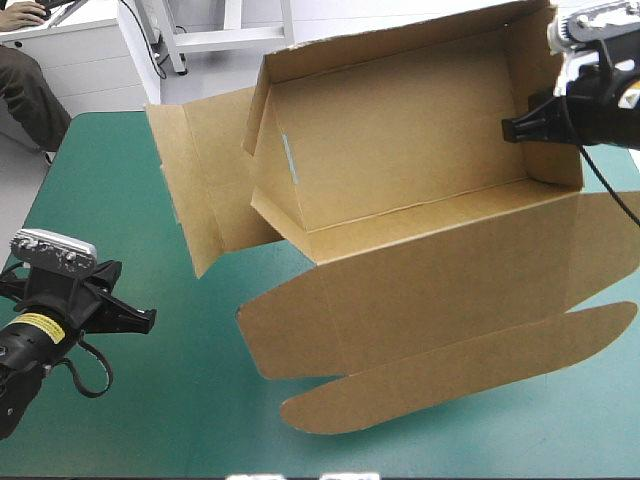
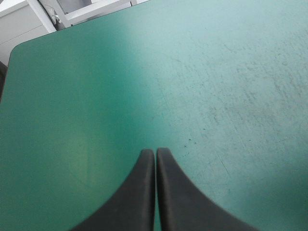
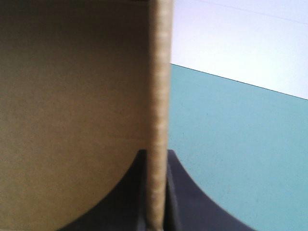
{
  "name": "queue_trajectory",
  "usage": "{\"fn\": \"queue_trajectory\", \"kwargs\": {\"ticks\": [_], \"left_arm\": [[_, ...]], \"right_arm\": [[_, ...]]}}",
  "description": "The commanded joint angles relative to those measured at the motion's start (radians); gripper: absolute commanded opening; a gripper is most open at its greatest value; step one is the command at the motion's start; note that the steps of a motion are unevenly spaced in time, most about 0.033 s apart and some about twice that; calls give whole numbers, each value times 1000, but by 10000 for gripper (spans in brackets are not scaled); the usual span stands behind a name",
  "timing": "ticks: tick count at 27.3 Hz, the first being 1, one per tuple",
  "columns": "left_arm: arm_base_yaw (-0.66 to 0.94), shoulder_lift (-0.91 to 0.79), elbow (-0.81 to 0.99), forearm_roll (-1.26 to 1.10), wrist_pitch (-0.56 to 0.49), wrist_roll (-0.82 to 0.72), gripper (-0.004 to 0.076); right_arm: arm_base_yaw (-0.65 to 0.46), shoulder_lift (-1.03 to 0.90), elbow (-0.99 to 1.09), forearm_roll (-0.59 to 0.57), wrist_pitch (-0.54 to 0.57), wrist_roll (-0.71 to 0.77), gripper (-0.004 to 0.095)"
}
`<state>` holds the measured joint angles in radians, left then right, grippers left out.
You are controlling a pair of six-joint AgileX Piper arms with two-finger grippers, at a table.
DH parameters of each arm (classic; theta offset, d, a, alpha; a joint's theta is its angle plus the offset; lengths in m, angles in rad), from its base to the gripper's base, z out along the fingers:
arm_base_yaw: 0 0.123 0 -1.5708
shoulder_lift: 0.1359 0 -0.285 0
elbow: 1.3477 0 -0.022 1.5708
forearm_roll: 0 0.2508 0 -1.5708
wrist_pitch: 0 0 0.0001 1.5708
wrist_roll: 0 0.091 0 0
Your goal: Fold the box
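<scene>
High view: the brown box hangs tilted in the air over the middle and right of the teal-green worktop, walls partly raised, lid and flaps spread toward the near edge; the right claw is pinched tight on its right wall; the left claw, fingers together and empty, hovers well apart near the left edge; the board looks light and stiff but easily creased, so a wall edge beside a fold seems the best hold.

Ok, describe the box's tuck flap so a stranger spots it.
Find the table, then the open brown box. Its lid spreads toward the near edge. The flap is the lid's last strip, the only long one with rounded ends.
</scene>
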<state>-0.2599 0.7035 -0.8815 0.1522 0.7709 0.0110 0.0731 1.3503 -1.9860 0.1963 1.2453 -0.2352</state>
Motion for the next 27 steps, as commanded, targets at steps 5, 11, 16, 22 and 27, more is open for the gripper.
{"fn": "queue_trajectory", "kwargs": {"ticks": [5,11,16,22,27], "left_arm": [[-1,-3,-24,-3,-70,-51,-8],[-1,-3,8,-55,-122,-71,-7],[-1,-1,81,-139,-176,-102,0],[-1,24,125,-445,-220,112,17],[-1,91,125,-695,-228,271,16]], "right_arm": [[-9,-325,345,10,8,-2,-20],[-9,-400,465,10,1,-25,-20],[-9,-400,472,23,-12,-16,-20],[-9,-400,472,26,-21,-16,-20],[-9,-400,472,43,-21,-16,-20]]}}
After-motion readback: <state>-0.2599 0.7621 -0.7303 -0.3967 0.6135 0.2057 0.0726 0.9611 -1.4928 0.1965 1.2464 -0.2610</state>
